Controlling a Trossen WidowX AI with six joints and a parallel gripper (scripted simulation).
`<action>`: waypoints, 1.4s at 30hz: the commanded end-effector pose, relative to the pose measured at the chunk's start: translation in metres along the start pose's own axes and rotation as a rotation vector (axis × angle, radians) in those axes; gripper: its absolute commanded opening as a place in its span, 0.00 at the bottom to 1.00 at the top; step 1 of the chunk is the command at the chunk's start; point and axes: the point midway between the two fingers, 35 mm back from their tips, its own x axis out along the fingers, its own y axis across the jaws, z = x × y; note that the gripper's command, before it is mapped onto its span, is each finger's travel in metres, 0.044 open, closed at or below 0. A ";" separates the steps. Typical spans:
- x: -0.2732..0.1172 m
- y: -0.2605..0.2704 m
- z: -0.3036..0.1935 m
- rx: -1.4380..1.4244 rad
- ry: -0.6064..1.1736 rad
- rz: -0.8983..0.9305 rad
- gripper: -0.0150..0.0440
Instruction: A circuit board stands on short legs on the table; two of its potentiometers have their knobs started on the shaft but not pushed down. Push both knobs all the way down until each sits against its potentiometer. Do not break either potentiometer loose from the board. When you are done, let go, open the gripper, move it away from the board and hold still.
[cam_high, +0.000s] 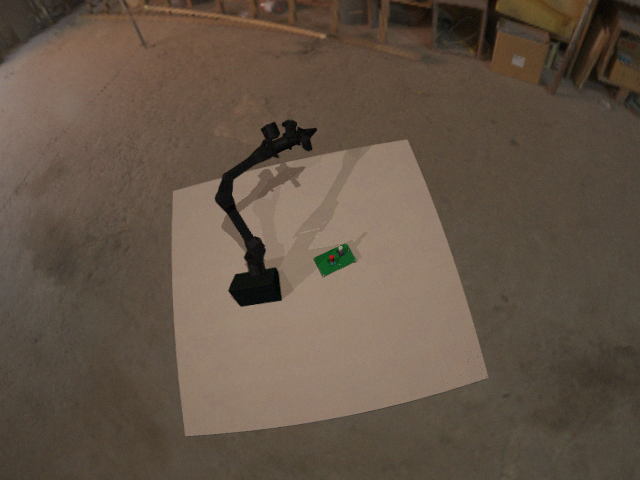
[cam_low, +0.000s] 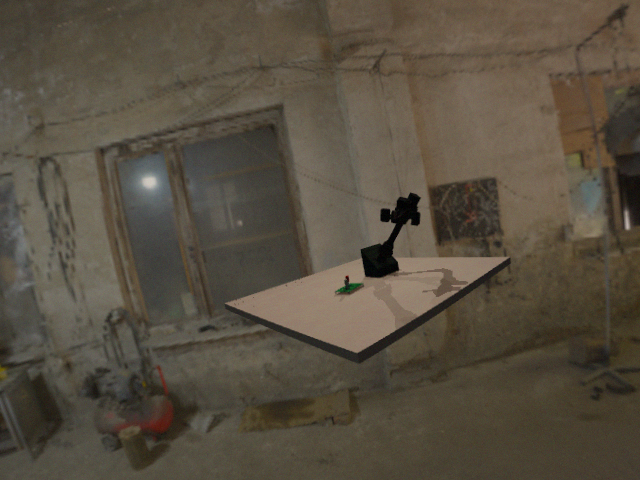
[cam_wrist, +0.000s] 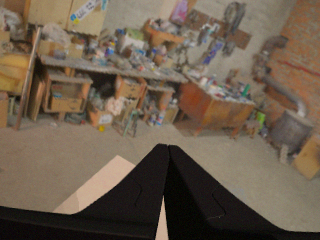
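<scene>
The green circuit board stands on the table. A red knob stands up from it, and a whitish knob stands beside it in the top view. The knobs are too small to tell how far each sits above its potentiometer. My gripper is shut with its fingertips together and nothing between them. It is raised high, well away from the board, over the far edge of the table in the top view. The board is out of sight in the wrist view.
The pale table top carries the arm's dark base, a short way to the left of the board in the top view. The arm's shadows fall on the table behind the board. Workshop shelves and a floor show beyond.
</scene>
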 end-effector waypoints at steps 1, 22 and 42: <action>0.008 -0.016 -0.016 -0.083 0.052 -0.037 0.25; 0.038 -0.152 -0.150 -0.501 0.616 -0.157 0.25; -0.034 -0.292 -0.266 -0.543 1.245 -0.003 0.25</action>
